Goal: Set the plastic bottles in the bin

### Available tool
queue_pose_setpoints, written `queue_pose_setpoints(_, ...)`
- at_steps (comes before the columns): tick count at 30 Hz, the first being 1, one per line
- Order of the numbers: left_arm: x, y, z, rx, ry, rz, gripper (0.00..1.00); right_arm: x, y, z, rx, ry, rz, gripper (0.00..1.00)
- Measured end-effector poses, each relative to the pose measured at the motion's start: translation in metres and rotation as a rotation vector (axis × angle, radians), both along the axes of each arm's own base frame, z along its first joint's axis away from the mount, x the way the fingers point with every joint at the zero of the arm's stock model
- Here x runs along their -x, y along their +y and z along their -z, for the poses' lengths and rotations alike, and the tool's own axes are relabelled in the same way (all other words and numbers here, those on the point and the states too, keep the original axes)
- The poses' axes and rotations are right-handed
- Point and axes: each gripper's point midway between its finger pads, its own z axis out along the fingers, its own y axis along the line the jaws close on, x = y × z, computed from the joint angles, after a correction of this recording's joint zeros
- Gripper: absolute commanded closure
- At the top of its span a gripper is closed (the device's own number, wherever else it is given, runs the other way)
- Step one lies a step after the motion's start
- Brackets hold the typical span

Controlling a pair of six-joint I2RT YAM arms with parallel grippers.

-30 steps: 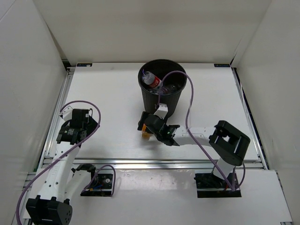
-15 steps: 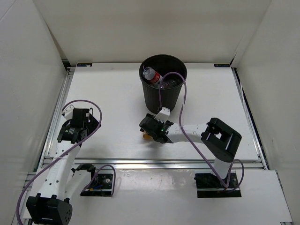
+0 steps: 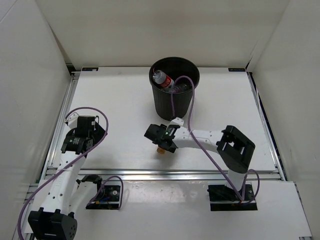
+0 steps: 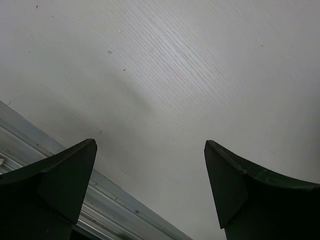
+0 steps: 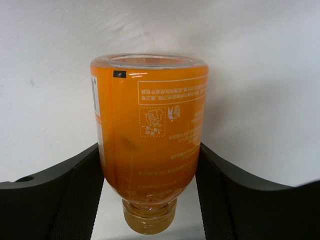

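Top external view: on the table (image 3: 115, 100) the bin (image 3: 172, 107) stands at the far middle, with a red-label bottle (image 3: 162, 80) and at least one more inside. The left gripper (image 4: 150, 144) hangs wide and empty, well apart. The right gripper (image 3: 161, 141) sits low just in front of the bin. Its jaws press both flanks of the orange bottle (image 5: 150, 130), which seems to lie on the table with its cap away from the wrist camera. The hold looks mid-body and square. I judge a straight lift is best, high enough to clear the rim, releasing only once the bottle is over the opening.
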Motion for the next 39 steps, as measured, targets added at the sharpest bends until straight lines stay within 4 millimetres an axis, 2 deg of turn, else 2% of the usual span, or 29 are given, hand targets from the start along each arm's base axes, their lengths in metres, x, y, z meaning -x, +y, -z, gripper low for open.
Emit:
queue_pose_setpoints(2, 0.001, 0.002, 0.003, -0.004, 0.004, -0.012, 0.0, 0.011, -0.003, -0.021, 0.006, 0.047, 0.036, 0.77)
queue_pose_setpoints(4, 0.001, 0.004, 0.005, -0.009, 0.007, -0.026, 0.0, 0.015, -0.001, -0.058, -0.03, 0.061, 0.049, 0.8)
queue_pose_setpoints(5, 0.001, 0.004, 0.006, -0.011, 0.008, -0.033, 0.0, 0.015, 0.003, -0.08, -0.066, 0.056, 0.041, 0.8)
queue_pose_setpoints(7, 0.002, 0.006, 0.007, -0.012, 0.009, -0.047, 0.0, 0.008, 0.007, -0.141, -0.184, 0.006, 0.032, 0.81)
queue_pose_setpoints(9, 0.003, 0.007, 0.008, -0.014, 0.005, -0.063, 0.0, -0.005, 0.005, -0.206, -0.306, -0.082, 0.015, 0.83)
queue_pose_setpoints(13, 0.006, 0.009, 0.015, -0.016, 0.004, -0.093, 0.0, -0.039, -0.012, -0.313, -0.432, -0.326, -0.01, 0.81)
queue_pose_setpoints(14, 0.007, 0.009, 0.016, -0.017, 0.006, -0.099, 0.0, -0.051, -0.017, -0.335, -0.438, -0.395, -0.017, 0.81)
queue_pose_setpoints(16, 0.007, 0.008, 0.017, -0.017, 0.002, -0.104, 0.0, -0.079, -0.022, -0.363, -0.435, -0.503, -0.026, 0.81)
queue_pose_setpoints(18, 0.007, 0.007, 0.017, -0.018, -0.002, -0.106, 0.0, -0.121, -0.029, -0.376, -0.413, -0.578, -0.012, 0.76)
queue_pose_setpoints(20, 0.006, 0.005, 0.017, -0.016, -0.007, -0.105, 0.0, -0.166, -0.038, -0.37, -0.382, -0.597, 0.01, 0.42)
queue_pose_setpoints(21, 0.006, 0.005, 0.017, -0.015, -0.01, -0.106, 0.0, -0.189, -0.041, -0.36, -0.367, -0.589, 0.014, 0.31)
queue_pose_setpoints(22, 0.007, 0.004, 0.018, -0.013, -0.009, -0.106, 0.0, -0.206, -0.046, -0.346, -0.347, -0.571, 0.018, 0.04)
queue_pose_setpoints(23, 0.007, 0.003, 0.019, -0.014, -0.005, -0.106, 0.0, -0.22, -0.051, -0.331, -0.329, -0.546, 0.03, 0.0)
queue_pose_setpoints(24, 0.007, 0.003, 0.02, -0.014, -0.003, -0.107, 0.0, -0.231, -0.056, -0.314, -0.304, -0.515, 0.035, 0.0)
queue_pose_setpoints(26, 0.007, 0.003, 0.022, -0.014, 0.005, -0.112, 0.0, -0.242, -0.062, -0.292, -0.278, -0.466, 0.027, 0.0)
queue_pose_setpoints(28, 0.007, 0.004, 0.024, -0.021, 0.016, -0.119, 0.0, -0.243, -0.064, -0.287, -0.28, -0.442, 0.004, 0.0)
queue_pose_setpoints(33, 0.005, 0.006, 0.022, -0.03, 0.016, -0.138, 0.0, -0.228, -0.087, -0.325, -0.293, -0.507, -0.061, 0.0)
queue_pose_setpoints(35, -0.003, 0.005, 0.012, -0.023, -0.017, -0.143, 0.0, -0.215, -0.108, -0.346, -0.268, -0.557, -0.054, 0.0)
queue_pose_setpoints(39, -0.033, 0.004, -0.019, -0.023, -0.072, -0.178, 0.0, -0.199, -0.155, -0.391, -0.18, -0.69, 0.018, 0.0)
